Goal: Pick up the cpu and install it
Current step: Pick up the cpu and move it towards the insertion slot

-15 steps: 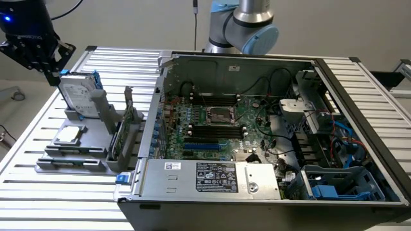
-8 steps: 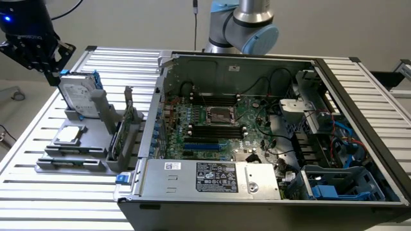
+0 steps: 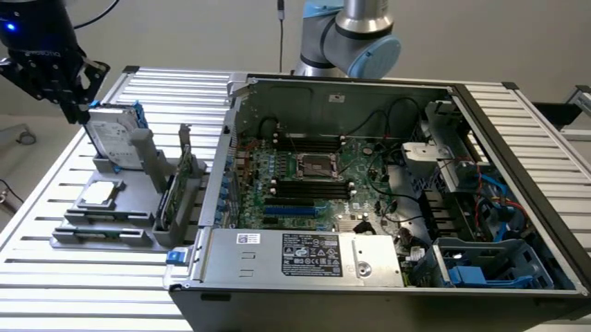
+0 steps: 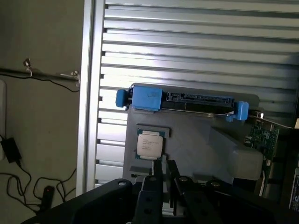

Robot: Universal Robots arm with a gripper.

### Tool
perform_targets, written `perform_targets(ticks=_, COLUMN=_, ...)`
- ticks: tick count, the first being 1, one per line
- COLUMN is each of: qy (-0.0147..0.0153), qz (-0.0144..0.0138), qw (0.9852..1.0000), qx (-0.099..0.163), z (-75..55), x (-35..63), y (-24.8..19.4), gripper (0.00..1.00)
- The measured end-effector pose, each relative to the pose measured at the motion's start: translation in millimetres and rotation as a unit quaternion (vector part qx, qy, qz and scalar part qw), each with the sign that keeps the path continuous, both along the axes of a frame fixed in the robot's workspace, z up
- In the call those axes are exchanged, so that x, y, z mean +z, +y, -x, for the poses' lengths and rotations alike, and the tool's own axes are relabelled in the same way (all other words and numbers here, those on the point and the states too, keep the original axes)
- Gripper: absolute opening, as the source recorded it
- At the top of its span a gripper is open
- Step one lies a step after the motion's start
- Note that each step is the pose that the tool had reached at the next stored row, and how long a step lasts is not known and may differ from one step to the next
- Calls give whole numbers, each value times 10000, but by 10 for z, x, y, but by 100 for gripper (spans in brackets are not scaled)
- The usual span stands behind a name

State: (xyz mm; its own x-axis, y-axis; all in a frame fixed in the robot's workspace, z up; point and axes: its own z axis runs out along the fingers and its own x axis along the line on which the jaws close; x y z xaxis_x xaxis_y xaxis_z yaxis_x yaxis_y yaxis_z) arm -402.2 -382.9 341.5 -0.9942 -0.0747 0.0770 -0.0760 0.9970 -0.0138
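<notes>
Gripper (image 4: pixel 164 164): the two fingers (image 4: pixel 158 173) stand slightly spread, with a narrow gap between them and nothing in it. It holds nothing.

Position: in the exterior view the gripper (image 3: pixel 74 105) hangs high over the grey fixture at the exterior view's left, on the cpu's side of the hard drive (image 3: pixel 115 135). It does not touch the drive.

Cpu (image 4: pixel 150 143): lies flat, metal top up, in a shallow seat on the grey fixture (image 4: pixel 201 140), apart from the gripper. In the exterior view the cpu (image 3: pixel 99 194) sits on the fixture's low step, nearer the camera than the hard drive. It is not in the computer.

Hard drive (image 4: pixel 180 100): stands on edge in the same fixture (image 3: pixel 138 214), blue brackets at both ends, just beside the cpu's seat.

A green circuit card (image 4: pixel 264 135) stands upright in a slot of the fixture, on the side towards the computer.

Computer case (image 3: pixel 388 277): open, on the counter (image 4: pixel 187 46) at the exterior view's right of the fixture. The motherboard (image 3: pixel 305 200) is exposed, with its socket frame (image 3: pixel 315 166) near the middle. The arm's base (image 3: pixel 356 38) rises behind the case.
</notes>
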Motion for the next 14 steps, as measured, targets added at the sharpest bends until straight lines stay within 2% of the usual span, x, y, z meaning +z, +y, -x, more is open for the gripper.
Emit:
perform_targets(ticks=1, qy=0, qz=0, qw=10000, qx=1, z=0, x=0, y=0, gripper=30)
perform_targets(ticks=4, qy=0, qz=0, qw=10000, qx=1, z=0, x=0, y=0, gripper=36)
perform_targets(ticks=6, qy=-4, qz=0, qw=10000, qx=0, z=8, x=-2, y=2, gripper=47)
perform_targets(ticks=7, qy=-11, qz=0, qw=10000, qx=0, z=19, x=-13, y=6, gripper=47)
perform_targets(ticks=8, qy=-23, qz=-1, qw=10000, qx=1, z=41, x=-31, y=6, gripper=54)
perform_targets(ticks=10, qy=-35, qz=0, qw=10000, qx=-12, z=110, x=-68, y=11, gripper=54)
perform_targets(ticks=14, qy=-38, qz=2, qw=9999, qx=-114, z=175, x=-140, y=24, gripper=54)
